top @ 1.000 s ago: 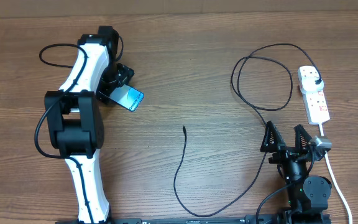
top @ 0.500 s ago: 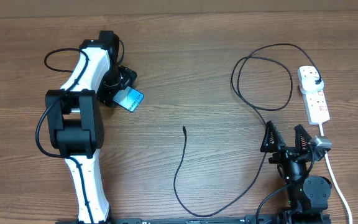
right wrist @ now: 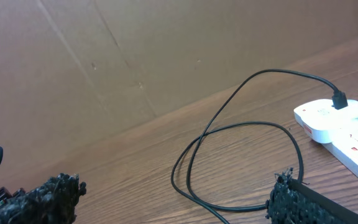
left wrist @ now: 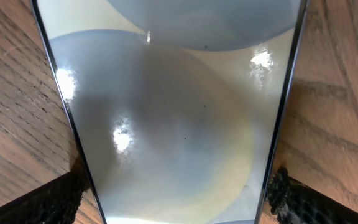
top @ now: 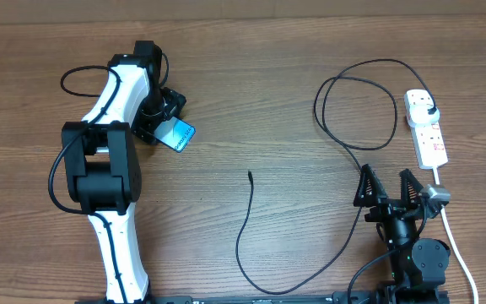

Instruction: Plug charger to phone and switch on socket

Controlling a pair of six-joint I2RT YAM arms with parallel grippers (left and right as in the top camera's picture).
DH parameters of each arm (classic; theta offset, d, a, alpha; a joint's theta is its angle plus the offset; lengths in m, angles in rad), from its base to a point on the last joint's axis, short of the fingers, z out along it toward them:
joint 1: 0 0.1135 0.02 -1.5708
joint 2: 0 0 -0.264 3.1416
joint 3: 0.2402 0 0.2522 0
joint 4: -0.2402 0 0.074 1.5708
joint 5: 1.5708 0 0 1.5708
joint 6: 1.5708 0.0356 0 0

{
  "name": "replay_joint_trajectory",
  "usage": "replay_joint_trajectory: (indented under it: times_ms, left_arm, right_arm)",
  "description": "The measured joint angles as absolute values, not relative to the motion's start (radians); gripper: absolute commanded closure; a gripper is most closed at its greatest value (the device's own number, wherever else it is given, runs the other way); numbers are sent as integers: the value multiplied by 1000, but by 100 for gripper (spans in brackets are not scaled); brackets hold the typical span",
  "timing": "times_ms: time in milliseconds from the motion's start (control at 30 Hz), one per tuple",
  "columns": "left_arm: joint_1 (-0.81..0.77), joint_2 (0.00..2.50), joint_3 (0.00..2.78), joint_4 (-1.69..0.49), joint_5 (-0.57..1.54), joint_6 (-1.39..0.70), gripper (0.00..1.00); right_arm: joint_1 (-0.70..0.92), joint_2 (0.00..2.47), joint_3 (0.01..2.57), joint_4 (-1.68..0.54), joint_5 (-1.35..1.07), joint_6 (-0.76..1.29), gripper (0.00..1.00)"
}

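The phone point(top: 176, 134), its light-blue screen lit, lies at the left of the table. It fills the left wrist view point(left wrist: 173, 118). My left gripper point(top: 164, 116) is open over the phone, one finger by each long edge point(left wrist: 176, 205). The black charger cable point(top: 245, 221) has its free connector tip point(top: 250, 175) at mid-table, far from the phone. Its black plug point(top: 429, 107) sits in the white power strip point(top: 431, 139) at the right, also in the right wrist view point(right wrist: 339, 99). My right gripper point(top: 388, 189) is open and empty near the strip point(right wrist: 173, 205).
The cable makes a big loop point(top: 357, 105) left of the power strip, also in the right wrist view point(right wrist: 241, 155). The strip's thick white cord point(top: 456, 245) runs down past the right arm. A cardboard wall point(right wrist: 135, 56) stands behind the table.
My left arm shifted slightly at the phone a second ago, wrist cable moving with it, and has been still since. The right arm, cable and strip have not moved.
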State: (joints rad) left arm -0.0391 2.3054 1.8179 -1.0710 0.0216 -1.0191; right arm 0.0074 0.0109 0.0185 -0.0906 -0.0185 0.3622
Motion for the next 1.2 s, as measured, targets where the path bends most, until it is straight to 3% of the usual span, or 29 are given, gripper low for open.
replay_joint_trajectory:
  times_ms: [267, 367, 467, 667, 700, 733, 800, 1200]
  left_arm:
    - [-39, 2305, 1818, -1071, 22, -1019, 1]
    - [-39, 2305, 1818, -1066, 19, -1020, 15]
    - [-39, 2305, 1818, -1063, 15, -1023, 18]
    - [-39, 2305, 1818, -1063, 14, -1023, 16]
    - [-39, 2305, 1818, -1063, 14, -1023, 14]
    - [-39, 2305, 1818, -1063, 14, -1023, 5]
    - [-39, 2305, 1818, -1058, 14, -1023, 2]
    - [-39, 2305, 1818, -1054, 14, -1023, 1]
  right_arm:
    - [7, 11, 19, -90, -18, 363, 0]
    - [7, 11, 19, -91, -19, 362, 0]
    - [7, 11, 19, -90, -19, 362, 0]
    - [7, 11, 19, -90, -19, 363, 0]
    - [7, 11, 19, -91, -18, 362, 0]
    - [7, 11, 19, -90, -18, 362, 0]
    - [7, 11, 19, -90, -19, 362, 0]
    - [7, 11, 19, -90, -19, 362, 0]
